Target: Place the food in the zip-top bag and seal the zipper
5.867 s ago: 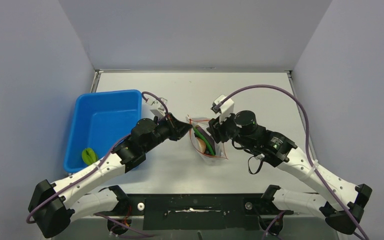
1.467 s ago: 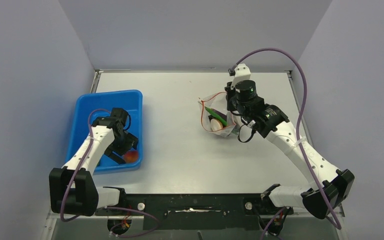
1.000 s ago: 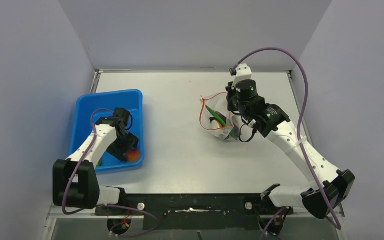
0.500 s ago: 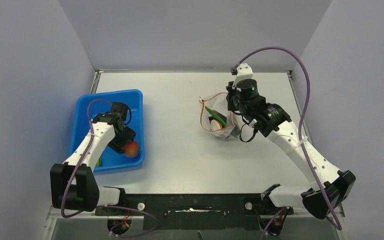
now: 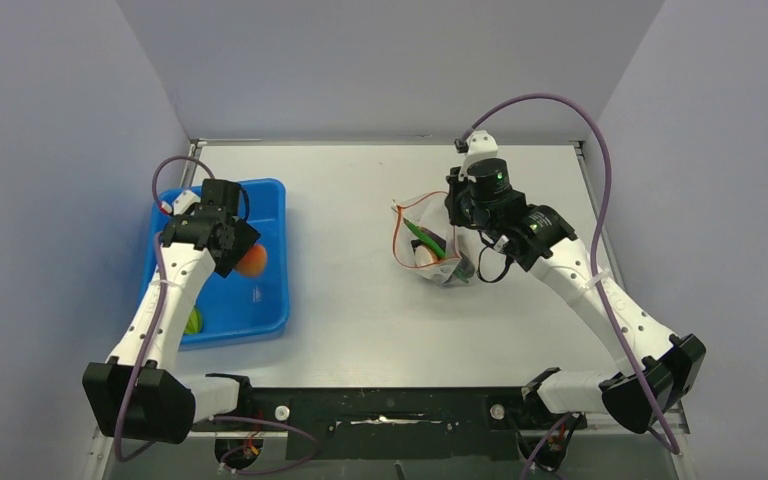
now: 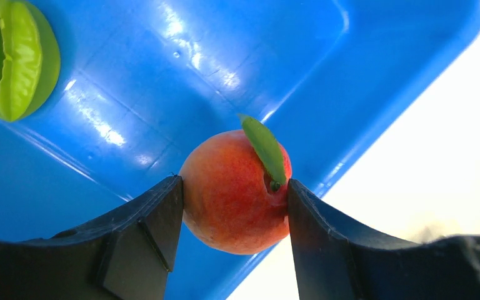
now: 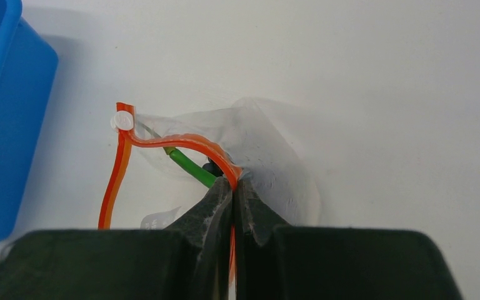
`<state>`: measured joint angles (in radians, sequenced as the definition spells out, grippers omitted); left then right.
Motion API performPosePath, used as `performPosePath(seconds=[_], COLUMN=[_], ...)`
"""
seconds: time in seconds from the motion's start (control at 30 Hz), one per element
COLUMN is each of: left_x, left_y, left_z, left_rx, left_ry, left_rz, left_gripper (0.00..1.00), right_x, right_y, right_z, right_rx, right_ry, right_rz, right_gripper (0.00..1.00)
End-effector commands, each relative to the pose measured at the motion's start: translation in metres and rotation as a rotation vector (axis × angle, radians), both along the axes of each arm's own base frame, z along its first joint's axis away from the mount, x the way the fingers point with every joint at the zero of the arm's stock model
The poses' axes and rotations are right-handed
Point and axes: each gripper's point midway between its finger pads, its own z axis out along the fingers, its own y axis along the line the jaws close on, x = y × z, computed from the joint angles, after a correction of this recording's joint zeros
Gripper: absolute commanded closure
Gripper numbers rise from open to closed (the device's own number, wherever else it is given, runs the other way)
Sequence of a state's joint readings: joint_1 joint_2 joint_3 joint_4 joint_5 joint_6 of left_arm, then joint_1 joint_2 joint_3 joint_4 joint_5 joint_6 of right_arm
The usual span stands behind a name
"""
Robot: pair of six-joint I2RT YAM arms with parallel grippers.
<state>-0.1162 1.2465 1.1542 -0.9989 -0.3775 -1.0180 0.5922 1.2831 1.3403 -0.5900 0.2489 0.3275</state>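
Note:
My left gripper (image 6: 234, 206) is shut on the orange-red round fruit (image 6: 234, 190) with a green leaf, held above the blue tray (image 5: 272, 215); in the top view the fruit (image 5: 252, 260) hangs over the tray's right half. A lime-green round fruit (image 6: 14, 56) lies in the tray, seen from above as the green fruit (image 5: 194, 321). My right gripper (image 7: 232, 187) is shut on the red zipper (image 7: 190, 145) of the clear zip-top bag (image 5: 438, 262), holding its mouth open toward the left. Inside the bag lie a green pod (image 5: 425, 238) and a pale disc (image 5: 424, 255).
The blue tray's right wall (image 6: 387, 106) runs just below the held fruit, with white table (image 5: 360, 300) beyond it. The tray's corner (image 7: 12, 94) shows at the left of the right wrist view. Grey walls enclose the table on three sides.
My left gripper closed on the orange-red fruit at the tray's near end, then lifted it and carried it toward the tray's far end. The right gripper closed on the bag and shifted it.

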Motion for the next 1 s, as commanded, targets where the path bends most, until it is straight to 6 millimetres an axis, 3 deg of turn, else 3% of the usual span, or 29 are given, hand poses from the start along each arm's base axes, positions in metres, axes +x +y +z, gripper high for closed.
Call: performPosePath(seconds=[0.0, 0.4, 0.53, 0.63, 0.77, 0.97], left_x=[0.020, 0.046, 0.053, 0.054, 0.053, 0.046], left_y=[-0.007, -0.063, -0.093, -0.124, -0.150, -0.179], left_z=[0.047, 0.108, 0.124, 0.133, 0.140, 0.177], left_rx=[-0.014, -0.193, -0.255, -0.285, -0.321, -0.414], left_ry=[-0.166, -0.444, -0.516, -0.568, -0.617, -0.806], left_rz=[-0.072, -0.287, -0.372, -0.447, -0.520, -0.620], left_gripper=[0.65, 0.68, 0.68, 0.68, 0.68, 0.68], right_x=[0.001, -0.002, -0.002, -0.001, 0.003, 0.006], right_y=[0.010, 0.020, 0.025, 0.027, 0.028, 0.035], right_z=[0.029, 0.019, 0.010, 0.009, 0.011, 0.013], right_rx=[0.092, 0.161, 0.166, 0.170, 0.167, 0.213], right_ry=[-0.066, -0.040, -0.019, -0.014, -0.033, -0.019], right_rz=[0.003, -0.014, -0.001, 0.000, -0.009, -0.015], right_gripper=[1.00, 1.00, 1.00, 1.00, 1.00, 1.00])
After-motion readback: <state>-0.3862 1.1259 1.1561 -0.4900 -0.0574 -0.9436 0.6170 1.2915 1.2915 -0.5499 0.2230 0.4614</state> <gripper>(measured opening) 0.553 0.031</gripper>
